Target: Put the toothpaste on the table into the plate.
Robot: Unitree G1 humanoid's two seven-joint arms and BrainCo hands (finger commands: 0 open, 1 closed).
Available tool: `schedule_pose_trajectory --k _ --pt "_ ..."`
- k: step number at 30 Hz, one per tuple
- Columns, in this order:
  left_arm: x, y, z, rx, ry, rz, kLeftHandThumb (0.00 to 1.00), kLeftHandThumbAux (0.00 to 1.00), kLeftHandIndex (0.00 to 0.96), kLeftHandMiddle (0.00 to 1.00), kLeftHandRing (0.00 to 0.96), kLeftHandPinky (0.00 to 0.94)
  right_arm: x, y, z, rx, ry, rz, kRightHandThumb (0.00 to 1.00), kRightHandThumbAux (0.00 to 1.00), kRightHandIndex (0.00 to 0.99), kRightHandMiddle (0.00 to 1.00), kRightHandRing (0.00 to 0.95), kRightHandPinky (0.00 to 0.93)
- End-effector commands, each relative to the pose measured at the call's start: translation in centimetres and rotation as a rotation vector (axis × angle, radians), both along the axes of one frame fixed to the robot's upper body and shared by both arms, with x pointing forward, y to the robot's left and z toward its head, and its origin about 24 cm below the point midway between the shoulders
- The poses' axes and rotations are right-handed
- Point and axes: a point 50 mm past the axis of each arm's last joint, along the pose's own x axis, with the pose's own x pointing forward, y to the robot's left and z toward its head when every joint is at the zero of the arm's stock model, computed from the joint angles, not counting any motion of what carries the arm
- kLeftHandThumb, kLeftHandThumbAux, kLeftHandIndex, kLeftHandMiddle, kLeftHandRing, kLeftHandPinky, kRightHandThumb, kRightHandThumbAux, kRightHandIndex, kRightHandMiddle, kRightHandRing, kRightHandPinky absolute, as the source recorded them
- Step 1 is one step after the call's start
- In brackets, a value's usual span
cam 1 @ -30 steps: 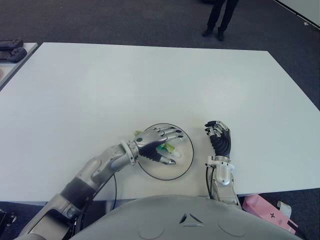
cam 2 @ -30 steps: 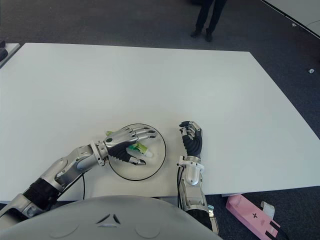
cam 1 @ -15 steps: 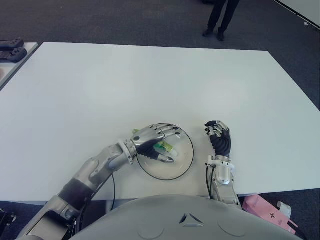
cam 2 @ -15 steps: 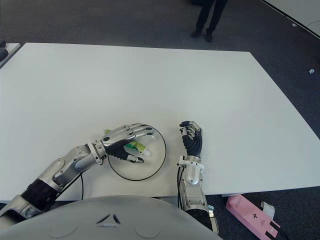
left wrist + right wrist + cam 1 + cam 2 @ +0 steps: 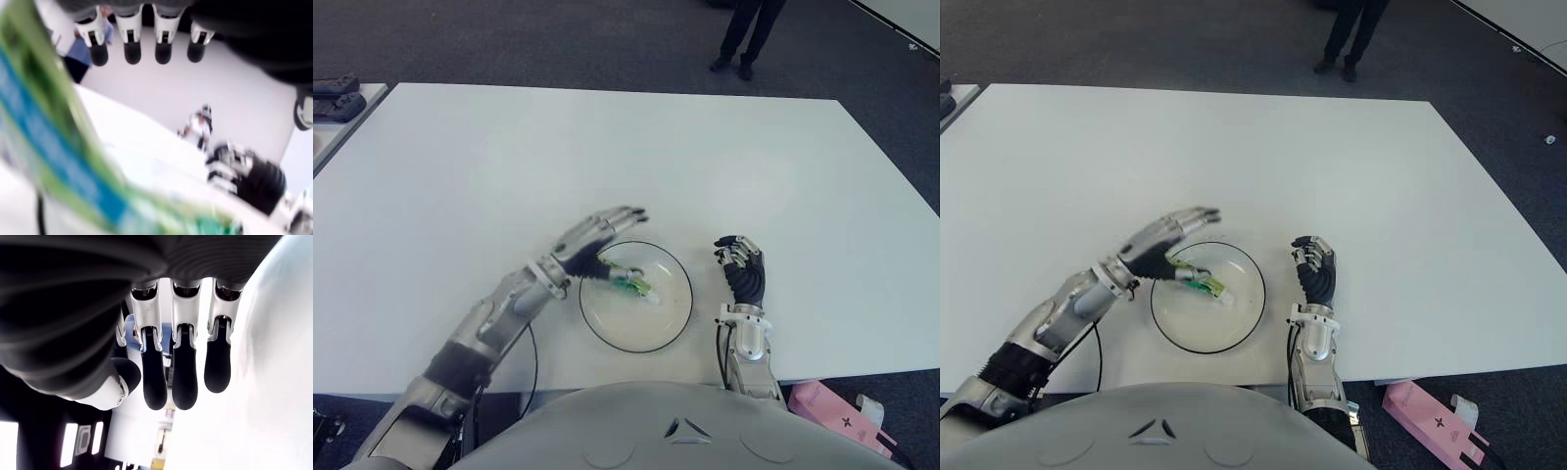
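A wide white table (image 5: pixel 607 147) fills the room's middle, dark carpet around it, and a person's legs (image 5: pixel 744 34) stand at the far side. The left hand (image 5: pixel 592 240) hovers over the left rim of the plate (image 5: pixel 671 318), fingers spread wide and holding nothing; its wrist view shows four straight fingertips with open air beneath them. Just below and to the right of it, the toothpaste (image 5: pixel 628 282) lies inside the plate, in its left half, tilted with its white cap end toward the plate's middle. That placement suggests the tube is already let go where the task wants it. The right hand (image 5: pixel 741 269) shows just right of the plate, fingers curled, empty. The tube's green and blue print cannot be read. A pink box (image 5: pixel 827 406) lies on the floor off the near right corner, and some dark gear (image 5: pixel 333 98) sits on another table at far left.
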Motion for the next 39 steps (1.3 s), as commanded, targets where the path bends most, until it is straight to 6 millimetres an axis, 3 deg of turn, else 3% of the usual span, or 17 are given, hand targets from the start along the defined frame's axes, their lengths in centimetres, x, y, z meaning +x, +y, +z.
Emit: schedule_pose_trajectory --k 1,6,19,33,39 --pt "0.5 0.6 0.2 -0.169 0.016 0.076 0.143 0.334 0.000 0.000 0.000 0.000 -0.6 0.0 -1.1 -0.009 0.067 0.004 0.705 0.730 0.429 0.492 0.517 0.530" --pt "1.2 1.4 0.6 -0.351 0.016 0.189 0.134 0.358 0.000 0.000 0.000 0.032 -0.6 0.0 -1.1 -0.007 0.065 0.002 0.705 0.730 0.429 0.496 0.517 0.531" --pt "1.8 3.6 0.1 -0.565 -0.016 0.408 0.090 0.419 0.000 0.000 0.000 0.021 -0.5 0.0 -1.2 0.011 0.068 -0.005 0.705 0.728 0.429 0.495 0.503 0.509" --pt "1.1 3.5 1.7 -0.889 -0.111 0.592 0.139 0.494 0.000 0.000 0.000 0.000 -0.3 0.1 -1.2 0.011 0.066 -0.002 0.708 0.728 0.429 0.499 0.508 0.518" --pt "0.4 4.4 1.4 -1.140 -0.086 0.675 0.138 0.524 0.000 0.000 0.000 0.000 -0.2 0.1 -1.3 0.004 0.066 -0.004 0.709 0.729 0.430 0.503 0.516 0.527"
